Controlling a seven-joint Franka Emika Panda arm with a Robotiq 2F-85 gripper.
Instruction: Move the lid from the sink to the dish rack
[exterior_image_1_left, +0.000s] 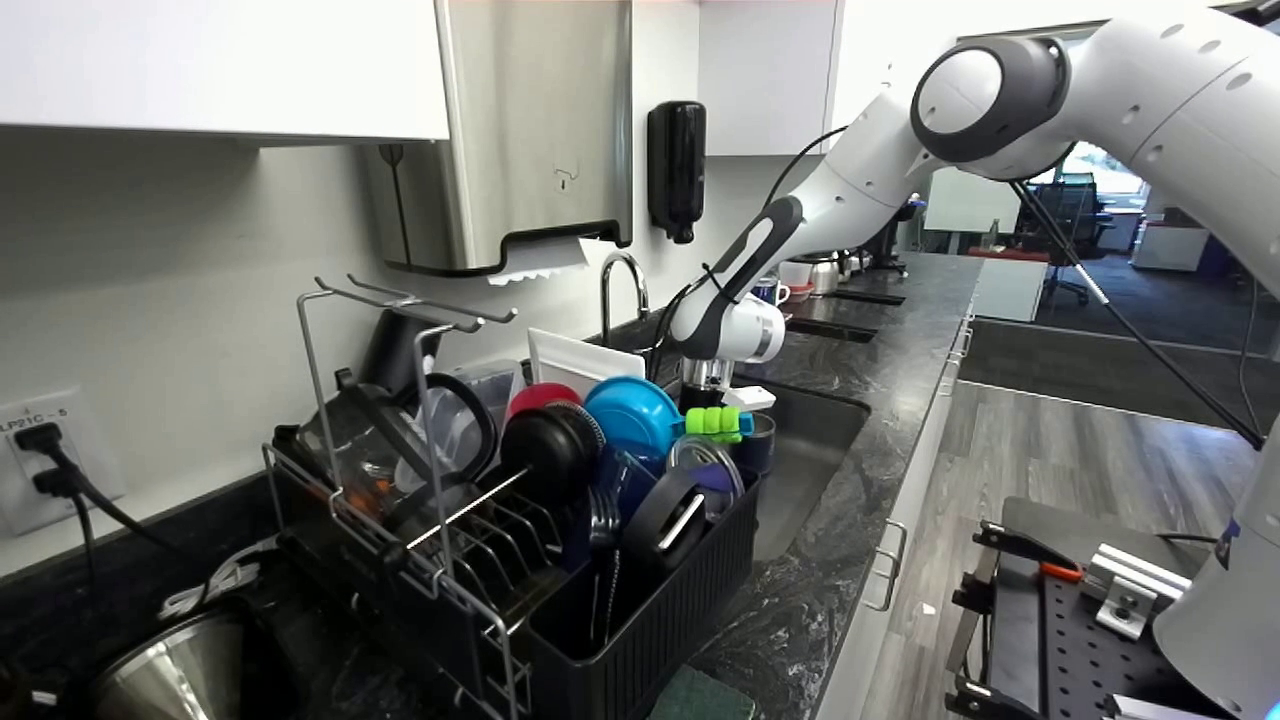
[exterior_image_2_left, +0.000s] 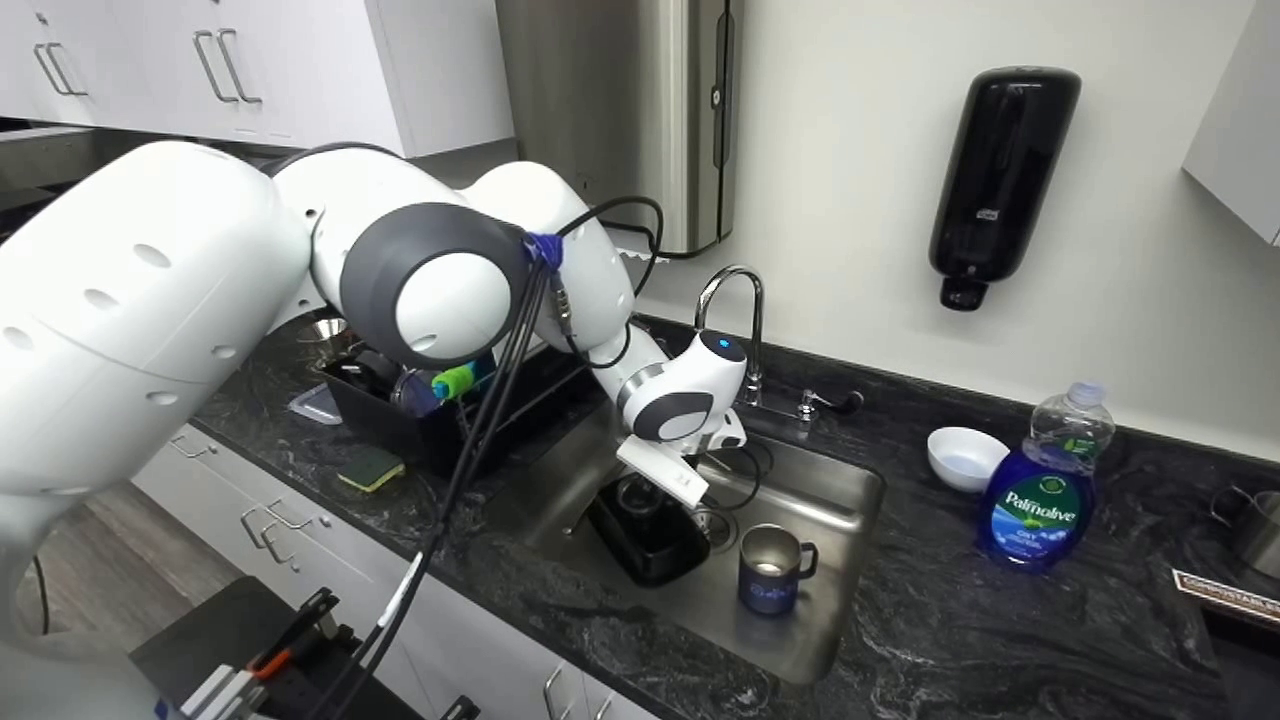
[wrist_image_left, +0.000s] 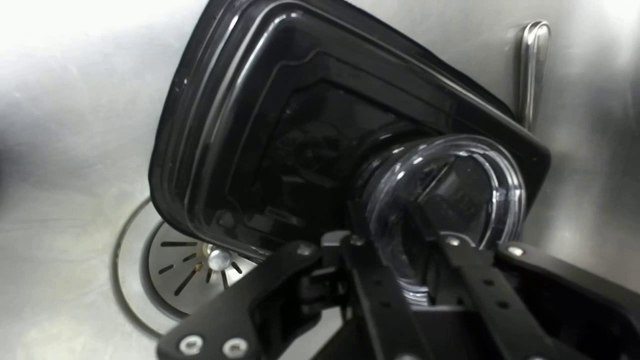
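One arm (exterior_image_1_left: 840, 205) bends down into a steel sink (exterior_image_2_left: 705, 615). In the wrist view, its gripper (wrist_image_left: 386, 212) has its two fingers (wrist_image_left: 375, 295) standing apart, with the edge of a clear, round lid (wrist_image_left: 462, 192) between them; whether they pinch it is unclear. The lid is in the sink, over one end of a black tray (wrist_image_left: 305, 135) that partly covers the drain (wrist_image_left: 180, 265). In an exterior view, a mug (exterior_image_2_left: 768, 578) stands upright near the tray. A loaded dish rack (exterior_image_1_left: 690, 595) sits beside the sink in both exterior views.
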